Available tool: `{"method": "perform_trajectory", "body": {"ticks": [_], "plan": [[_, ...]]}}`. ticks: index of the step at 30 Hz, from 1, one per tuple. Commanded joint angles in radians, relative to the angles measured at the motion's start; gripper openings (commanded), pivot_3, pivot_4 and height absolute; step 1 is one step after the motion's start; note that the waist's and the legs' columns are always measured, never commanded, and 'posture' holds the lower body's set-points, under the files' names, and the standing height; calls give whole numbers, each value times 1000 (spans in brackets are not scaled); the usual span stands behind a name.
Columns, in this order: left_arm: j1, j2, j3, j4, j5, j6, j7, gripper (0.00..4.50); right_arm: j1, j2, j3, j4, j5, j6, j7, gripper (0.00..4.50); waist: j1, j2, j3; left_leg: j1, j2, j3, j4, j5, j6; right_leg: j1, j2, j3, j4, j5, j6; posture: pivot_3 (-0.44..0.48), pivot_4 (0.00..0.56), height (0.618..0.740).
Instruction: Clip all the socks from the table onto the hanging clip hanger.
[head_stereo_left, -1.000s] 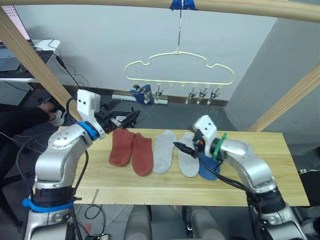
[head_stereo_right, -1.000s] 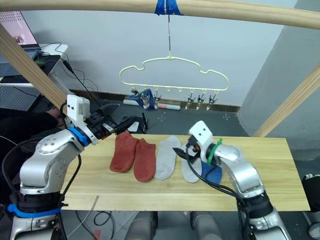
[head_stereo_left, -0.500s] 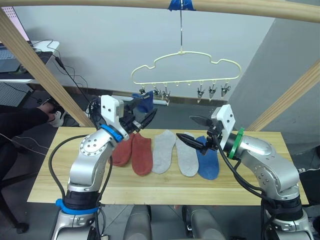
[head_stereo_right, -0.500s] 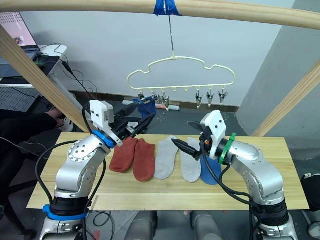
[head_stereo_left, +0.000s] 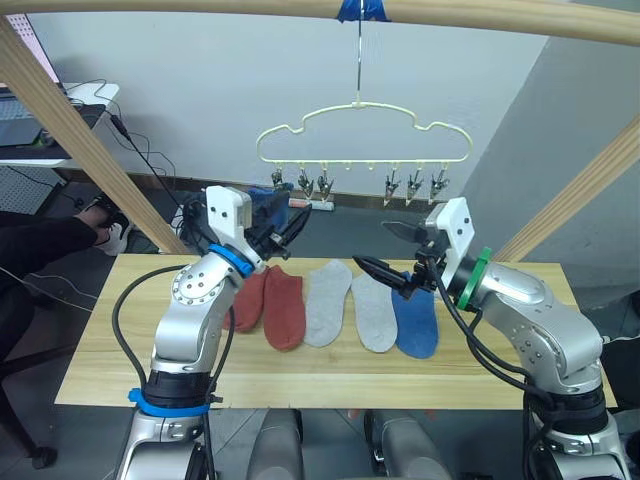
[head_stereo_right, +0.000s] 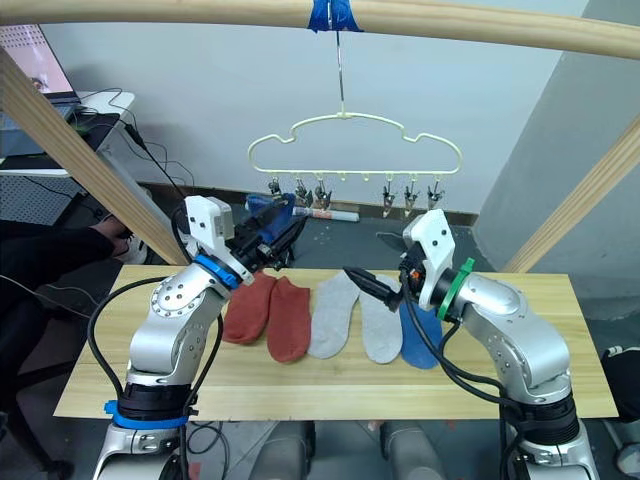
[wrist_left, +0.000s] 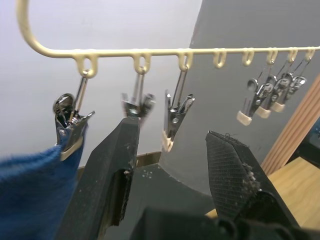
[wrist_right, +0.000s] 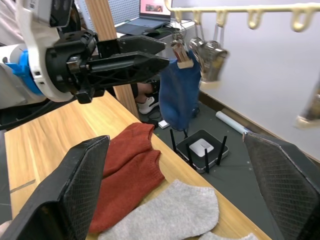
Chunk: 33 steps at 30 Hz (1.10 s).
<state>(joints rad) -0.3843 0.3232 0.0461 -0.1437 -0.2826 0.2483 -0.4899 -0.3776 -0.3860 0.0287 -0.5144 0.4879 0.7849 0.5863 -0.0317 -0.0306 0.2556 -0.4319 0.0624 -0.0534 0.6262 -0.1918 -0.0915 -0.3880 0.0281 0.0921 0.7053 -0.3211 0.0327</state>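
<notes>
Up went the right arm since a second ago, when it was lower over the table. The left gripper (head_stereo_left: 290, 226) had moved sideways to just under the clip hanger (head_stereo_left: 362, 130). Its two black fingers (wrist_left: 111, 170) were spread apart with nothing between them. Right beside it hung one blue sock (wrist_right: 180, 95), pinched in the end clip (wrist_left: 70, 122). Two more clips hung close above its fingers, and the other three hung farther along the bar.

The right gripper (head_stereo_left: 390, 255) had lifted off the socks. Its fingers were wide open and empty, pointing toward the left gripper. Just below it lay the other blue sock (head_stereo_left: 418, 320). Next to that lay two grey socks (head_stereo_left: 350, 312), then two red socks (head_stereo_left: 268, 305), all flat in a row on the table (head_stereo_left: 520, 345), below and between both grippers.
</notes>
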Motion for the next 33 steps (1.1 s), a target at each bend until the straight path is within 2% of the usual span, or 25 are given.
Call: {"method": "perform_trajectory", "body": {"ticks": [1, 10, 22, 33], "plan": [[-22, -31, -2, 20, 13, -39, 26, 2348, -45, 3, -33, -63, 73, 8, 4, 4500, 0, 0, 0, 0, 0, 0, 1, 0, 0, 0, 0, 0, 1, 0, 0, -13, 200, 740], [-75, -79, 7, 117, 40, -104, 68, 2348, -72, -9, -28, -68, 111, -1, -5, 4500, 0, 0, 0, 0, 0, -1, 2, 0, 0, 0, 1, 0, 4, 0, 0, -26, 199, 740], [-136, -89, 8, 214, 41, -156, 64, 2348, -96, -16, -23, -57, 112, -15, -16, 4500, -2, 0, 0, 0, 0, -1, 2, 0, 0, -1, 1, 0, 5, 0, 0, -41, 197, 740], [-116, -98, -1, 200, 37, -157, 60, 2348, -95, -14, -21, -64, 114, -10, -32, 4500, -3, 0, 0, 0, 0, -1, 3, 0, 0, -1, 1, 0, 5, 0, 0, -46, 200, 740]]}}
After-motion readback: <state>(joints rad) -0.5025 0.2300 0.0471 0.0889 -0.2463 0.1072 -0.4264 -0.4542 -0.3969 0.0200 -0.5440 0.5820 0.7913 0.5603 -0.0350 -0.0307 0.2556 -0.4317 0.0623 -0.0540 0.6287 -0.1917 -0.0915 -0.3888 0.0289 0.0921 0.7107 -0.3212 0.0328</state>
